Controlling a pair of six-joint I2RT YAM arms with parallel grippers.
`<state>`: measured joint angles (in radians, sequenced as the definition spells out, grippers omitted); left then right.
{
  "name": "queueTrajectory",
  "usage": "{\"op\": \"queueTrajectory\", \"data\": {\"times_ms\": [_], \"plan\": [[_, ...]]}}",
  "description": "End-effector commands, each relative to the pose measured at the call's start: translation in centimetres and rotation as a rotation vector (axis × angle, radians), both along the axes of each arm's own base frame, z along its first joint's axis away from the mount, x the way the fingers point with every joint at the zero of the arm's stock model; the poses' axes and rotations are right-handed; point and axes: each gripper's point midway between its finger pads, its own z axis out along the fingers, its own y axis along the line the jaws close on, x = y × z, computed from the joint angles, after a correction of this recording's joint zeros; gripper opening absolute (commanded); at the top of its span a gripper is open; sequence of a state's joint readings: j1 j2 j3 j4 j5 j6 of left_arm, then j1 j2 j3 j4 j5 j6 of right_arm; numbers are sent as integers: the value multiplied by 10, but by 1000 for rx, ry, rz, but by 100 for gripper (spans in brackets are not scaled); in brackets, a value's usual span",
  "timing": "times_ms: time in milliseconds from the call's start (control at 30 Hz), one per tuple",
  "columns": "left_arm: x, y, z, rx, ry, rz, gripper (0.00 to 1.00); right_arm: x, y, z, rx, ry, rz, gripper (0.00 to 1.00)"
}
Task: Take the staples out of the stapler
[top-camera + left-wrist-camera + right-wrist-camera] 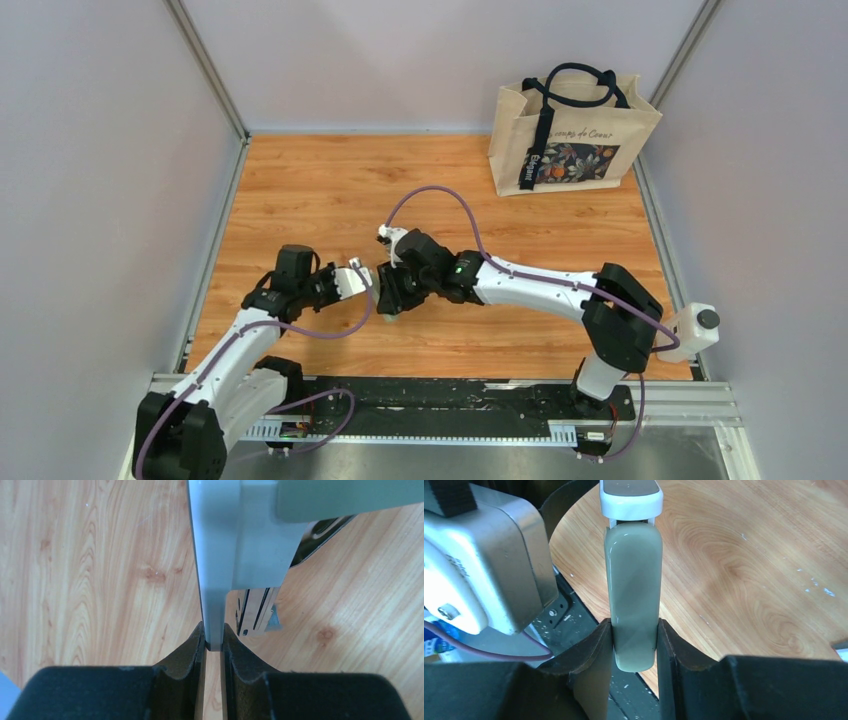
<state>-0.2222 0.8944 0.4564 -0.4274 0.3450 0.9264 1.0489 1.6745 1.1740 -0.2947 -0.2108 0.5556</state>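
Note:
The stapler is held up between both grippers near the middle of the table (300, 190). It looks small, with a grey-green top cover (631, 580), a white base (215, 555) and a silver metal magazine (257, 610) hanging open between them. My right gripper (634, 645) is shut on the end of the grey-green cover. My left gripper (214, 642) is shut on the thin edge of the white base. In the top view the left gripper (365, 283) and right gripper (390, 300) meet, and the stapler (388, 316) barely shows. A small strip of loose staples is visible by the magazine's end.
A beige tote bag (570, 130) with dark handles stands at the back right corner. Grey walls close the table on three sides. A black rail (440, 400) runs along the near edge. The left wrist housing (484, 565) sits close beside the right fingers.

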Motion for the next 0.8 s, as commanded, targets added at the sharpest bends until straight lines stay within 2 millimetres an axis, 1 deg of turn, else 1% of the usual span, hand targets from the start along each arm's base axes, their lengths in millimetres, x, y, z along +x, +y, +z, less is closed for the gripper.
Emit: {"op": "queueTrajectory", "data": {"times_ms": [0, 33, 100, 200, 267, 300, 333, 367, 400, 433, 467, 500, 533, 600, 633, 700, 733, 767], "plan": [[30, 22, 16, 120, -182, 62, 14, -3, -38, -18, -170, -98, 28, 7], [31, 22, 13, 128, -185, 63, 14, -6, -41, -21, -189, -104, 36, 7], [34, 26, 13, 147, -207, 73, 13, -4, -47, -28, -222, -120, 31, 6], [32, 26, 11, 149, -190, 76, 13, -3, -48, -30, -227, -124, 23, 6], [29, 21, 13, 120, -165, 68, 14, -1, -44, -29, -215, -126, 15, 6], [19, 20, 6, 110, -101, 68, 15, 2, -39, -23, -198, -130, 7, 6], [19, 16, 13, 92, -82, 63, 17, 5, -33, -22, -191, -131, 1, 6], [13, 8, 15, 55, -43, 43, 24, 11, -31, -20, -194, -143, -24, 6], [-4, 6, 9, 42, 54, 40, 30, 18, -21, -6, -165, -156, -47, 6], [-5, -1, 20, 15, 78, 21, 36, 26, -20, -6, -178, -176, -77, 5], [-14, -10, 23, -29, 127, -17, 53, 34, -17, 0, -174, -198, -107, 5], [-27, -13, 23, -46, 188, -24, 59, 39, -12, 6, -163, -211, -122, 5], [-28, -21, 34, -87, 188, -46, 65, 45, -4, 17, -138, -227, -135, 5], [-35, -25, 40, -121, 209, -51, 68, 53, 3, 27, -124, -251, -156, 5], [-36, -29, 49, -146, 193, -61, 68, 58, 10, 34, -112, -264, -157, 5], [-34, -30, 59, -173, 184, -30, 68, 62, 13, 34, -122, -271, -156, 4], [-28, -28, 68, -171, 154, -6, 68, 63, 14, 25, -149, -264, -150, 4], [-25, -27, 72, -174, 141, 19, 68, 66, 17, 28, -148, -270, -147, 4]]}}
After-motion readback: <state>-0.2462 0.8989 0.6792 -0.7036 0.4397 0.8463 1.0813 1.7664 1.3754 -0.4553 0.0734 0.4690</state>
